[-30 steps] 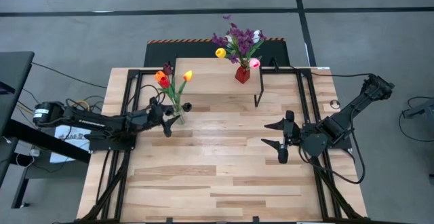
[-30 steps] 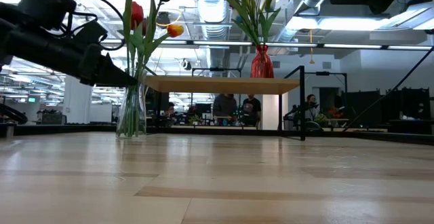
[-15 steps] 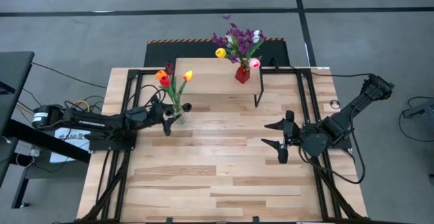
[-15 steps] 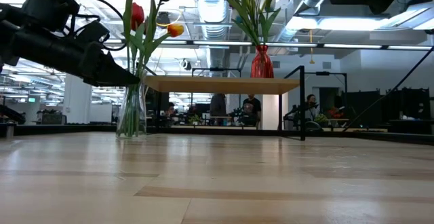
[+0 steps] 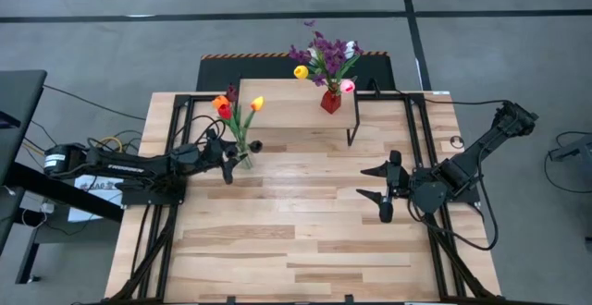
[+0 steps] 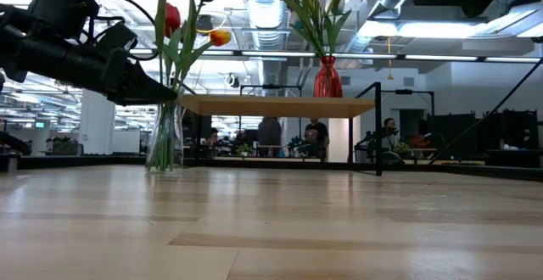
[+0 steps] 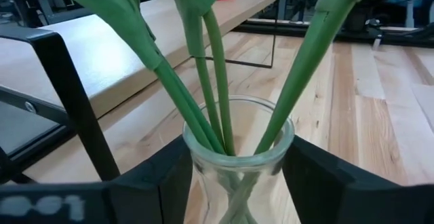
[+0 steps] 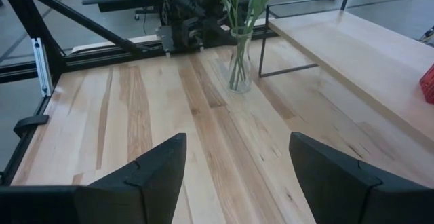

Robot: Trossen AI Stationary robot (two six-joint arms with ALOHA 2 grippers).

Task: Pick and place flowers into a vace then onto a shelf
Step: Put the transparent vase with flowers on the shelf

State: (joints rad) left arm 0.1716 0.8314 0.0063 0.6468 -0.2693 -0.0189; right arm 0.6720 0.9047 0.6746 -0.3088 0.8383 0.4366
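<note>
Left wrist view: clear vase [image 7: 239, 159] sits upright between the left gripper [image 7: 237, 183] fingers, which flank its neck; contact not confirmed. It stands on the table just beside the shelf [image 5: 296, 109]. Right gripper [image 5: 387, 194] open, well apart. Since earlier frame, left arm advanced, fingers narrowing around the vase.

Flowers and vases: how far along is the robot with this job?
Done: a red vase of purple flowers stands on the light-wood shelf. In hand: the left gripper straddles the clear glass vase of tulips on the table. Left: lifting it onto the shelf. The right gripper waits, open.
</note>
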